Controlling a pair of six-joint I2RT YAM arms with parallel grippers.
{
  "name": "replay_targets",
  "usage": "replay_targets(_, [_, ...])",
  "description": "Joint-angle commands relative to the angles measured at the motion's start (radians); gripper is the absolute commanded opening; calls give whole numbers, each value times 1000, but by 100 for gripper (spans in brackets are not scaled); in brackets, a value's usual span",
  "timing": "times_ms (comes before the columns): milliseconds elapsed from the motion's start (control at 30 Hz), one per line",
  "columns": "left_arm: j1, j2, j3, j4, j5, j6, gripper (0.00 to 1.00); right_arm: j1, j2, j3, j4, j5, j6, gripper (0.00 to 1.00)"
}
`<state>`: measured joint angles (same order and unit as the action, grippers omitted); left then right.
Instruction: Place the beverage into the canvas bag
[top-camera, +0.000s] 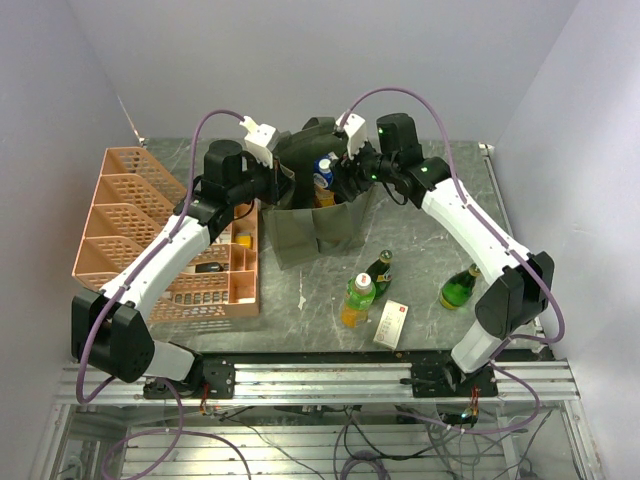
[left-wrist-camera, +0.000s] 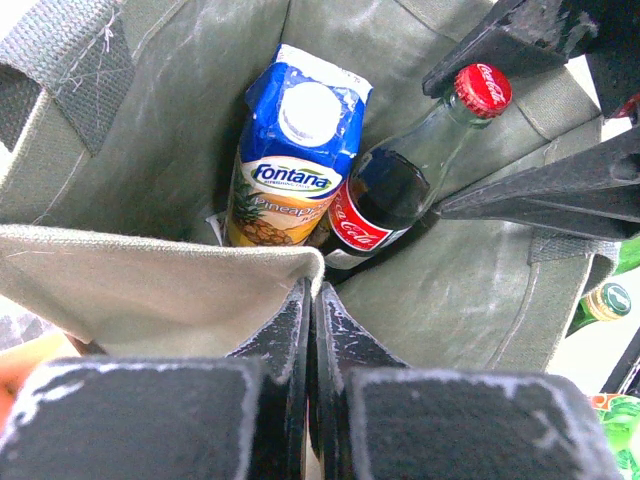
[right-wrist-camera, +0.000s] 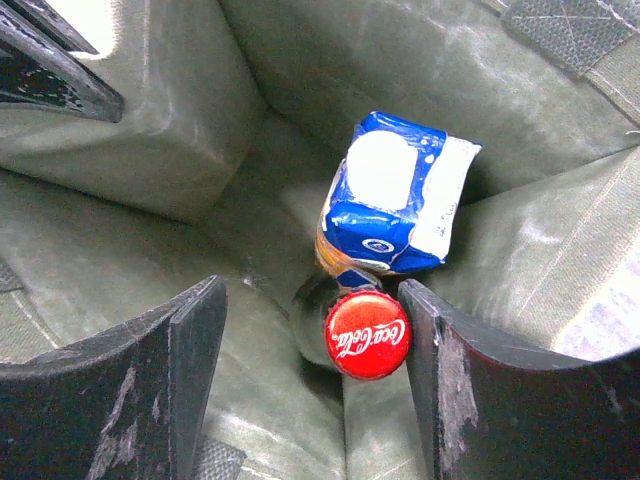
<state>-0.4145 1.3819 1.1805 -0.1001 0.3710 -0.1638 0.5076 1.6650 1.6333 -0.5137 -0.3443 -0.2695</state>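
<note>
The right tool (right-wrist-camera: 310, 300) is spread wide inside the boxy olive-green canvas bag (right-wrist-camera: 150, 120). Its fingers flank the red cap of a glass cola bottle (right-wrist-camera: 367, 335), with a clear gap on one side and no grip evident. The bottle stands tilted on the bag floor, touching a blue pineapple-juice carton (right-wrist-camera: 390, 200) with a white cap. The left tool (left-wrist-camera: 312, 290) is pinched narrow on the bag's near rim. Outside the bag, on the grey desk (top-camera: 420, 230), are a green glass bottle (top-camera: 460, 288) and a salmon-pink lattice crate (top-camera: 130, 220).

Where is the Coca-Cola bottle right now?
The Coca-Cola bottle is inside the canvas bag, against the blue juice carton, its cap between the open fingers of the right gripper.
</note>
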Motion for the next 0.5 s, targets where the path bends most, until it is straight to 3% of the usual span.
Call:
replay_targets(0, [-9, -11, 10, 6, 18, 15, 7, -10, -7, 47, -30, -24, 16, 70])
replay_targets(467, [-9, -24, 2, 14, 16, 8, 7, -9, -127, 138, -56, 46, 6, 74])
